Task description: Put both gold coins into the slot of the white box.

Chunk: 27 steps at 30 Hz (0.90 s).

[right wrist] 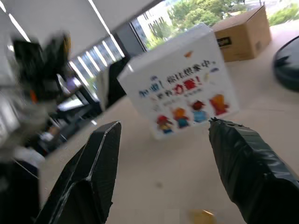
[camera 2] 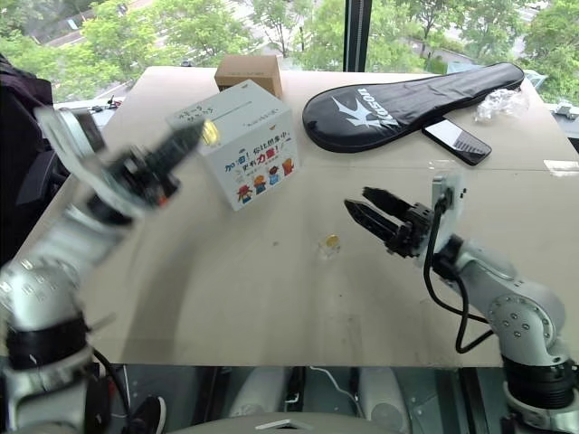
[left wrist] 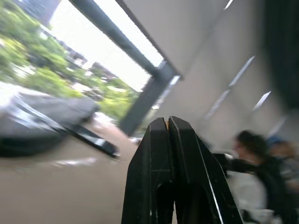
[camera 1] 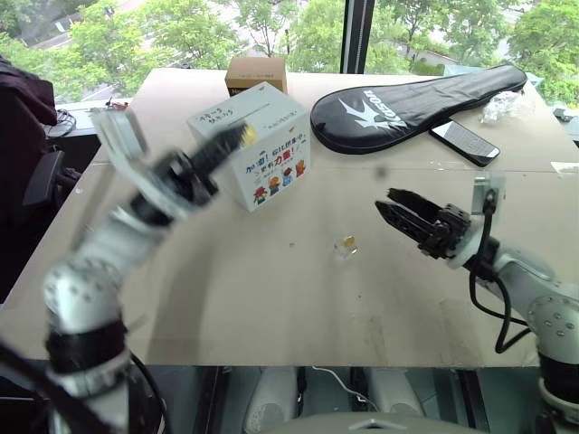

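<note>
The white box (camera 1: 258,145) is set toward the far left part of the table (camera 1: 271,298), with its cartoon side turned to the near edge. A thin dark slot (camera 2: 233,109) is seen in its lettered top face. Just behind it, by the far edge, a smaller brown box (camera 1: 256,73) is placed.

The left gripper (camera 1: 242,136) is raised above the table in front of the white box's top left corner. Its fingers (left wrist: 170,163) are pressed together, and one gold coin (camera 1: 248,135) is pinched at their tips; a sliver of gold is seen between the tips in the left wrist view. Whether the coin touches the box cannot be told.

The second gold coin (camera 1: 346,244) is lying in its clear wrapper on the bare table near the middle, well apart from the white box and somewhat nearer the near edge.

The right gripper (camera 1: 391,206) is held above the table, off to the right of that coin and pointed toward the left. Its fingers (right wrist: 93,172) are spread wide and nothing is held between them.

A black racket cover (camera 1: 416,104) is laid along the far right part of the table, with a dark phone (camera 1: 464,142) just in front of it and a bit of crumpled clear plastic (camera 1: 507,106) near the far right corner.
</note>
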Available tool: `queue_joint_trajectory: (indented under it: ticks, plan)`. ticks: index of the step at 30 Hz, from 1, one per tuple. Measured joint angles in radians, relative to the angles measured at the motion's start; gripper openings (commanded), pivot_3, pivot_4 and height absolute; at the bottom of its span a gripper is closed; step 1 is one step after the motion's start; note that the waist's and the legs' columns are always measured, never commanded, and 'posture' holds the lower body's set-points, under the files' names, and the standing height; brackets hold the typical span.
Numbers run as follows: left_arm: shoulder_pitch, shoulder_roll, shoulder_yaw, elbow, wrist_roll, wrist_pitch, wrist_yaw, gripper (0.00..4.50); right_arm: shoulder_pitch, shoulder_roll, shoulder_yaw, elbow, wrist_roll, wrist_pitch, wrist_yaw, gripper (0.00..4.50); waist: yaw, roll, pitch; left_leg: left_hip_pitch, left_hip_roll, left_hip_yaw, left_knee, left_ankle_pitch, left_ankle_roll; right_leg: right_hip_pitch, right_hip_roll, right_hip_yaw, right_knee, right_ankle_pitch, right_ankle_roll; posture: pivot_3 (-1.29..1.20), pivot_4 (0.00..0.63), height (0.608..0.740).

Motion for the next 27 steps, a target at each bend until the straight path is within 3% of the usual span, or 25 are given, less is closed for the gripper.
queue_joint_trajectory:
  ticks: [3, 9, 13, 14, 17, 23, 27]
  plan:
    - [-0.185, 0.100, -0.073, 0.123, 0.216, -0.053, -0.089, 0.00, -0.036, -0.036, 0.027, 0.015, -0.146, -0.108, 0.137, 3.26, -0.003, 0.000, 0.000, 0.001, 0.000, 0.003, 0.000, 0.000, 0.000, 0.000, 0.000, 0.002, -0.001, 0.001, 0.001, 0.00, 0.150, 0.740]
    - [-0.396, 0.173, -0.243, 0.468, 0.521, -0.116, -0.307, 0.00, -0.164, -0.051, 0.049, 0.050, -0.244, -0.151, 0.199, 3.26, -0.012, -0.001, 0.001, -0.001, 0.001, 0.002, -0.002, 0.000, 0.000, -0.003, 0.000, 0.000, 0.000, 0.000, 0.002, 0.00, 0.150, 0.740]
    - [-0.496, 0.174, -0.313, 0.714, 0.670, -0.182, -0.443, 0.00, -0.181, -0.045, 0.055, 0.054, -0.265, -0.156, 0.203, 3.26, -0.012, -0.001, 0.001, -0.005, 0.001, 0.001, -0.002, 0.000, -0.001, -0.005, -0.001, 0.000, -0.001, -0.001, 0.004, 0.00, 0.150, 0.740]
    - [-0.600, 0.149, -0.354, 0.897, 0.751, -0.219, -0.510, 0.00, -0.186, -0.030, 0.065, 0.053, -0.283, -0.159, 0.203, 3.26, -0.009, -0.002, 0.001, -0.015, 0.000, -0.001, 0.001, 0.002, -0.004, -0.013, -0.001, -0.005, 0.000, -0.001, 0.004, 0.00, 0.150, 0.740]
    - [-0.681, 0.113, -0.374, 1.082, 0.831, -0.279, -0.611, 0.00, -0.181, -0.017, 0.081, 0.053, -0.297, -0.159, 0.201, 3.26, -0.006, -0.002, 0.001, -0.018, -0.001, 0.000, 0.001, 0.002, -0.004, -0.015, -0.004, -0.006, 0.001, -0.001, 0.005, 0.00, 0.150, 0.740]
    - [-0.811, 0.062, -0.387, 1.372, 0.986, -0.414, -0.708, 0.00, -0.180, -0.004, 0.081, 0.031, -0.301, -0.155, 0.183, 3.26, -0.006, -0.004, 0.002, -0.018, -0.002, -0.001, 0.001, 0.000, 0.000, -0.016, -0.004, -0.007, 0.001, -0.001, 0.005, 0.00, 0.150, 0.740]
    - [-0.845, 0.062, -0.378, 1.443, 1.041, -0.458, -0.753, 0.00, -0.177, 0.002, 0.081, 0.006, -0.300, -0.154, 0.169, 3.26, -0.012, -0.004, 0.002, -0.018, -0.001, -0.001, 0.001, 0.000, 0.000, -0.016, -0.004, -0.008, 0.003, -0.001, 0.005, 0.00, 0.150, 0.740]
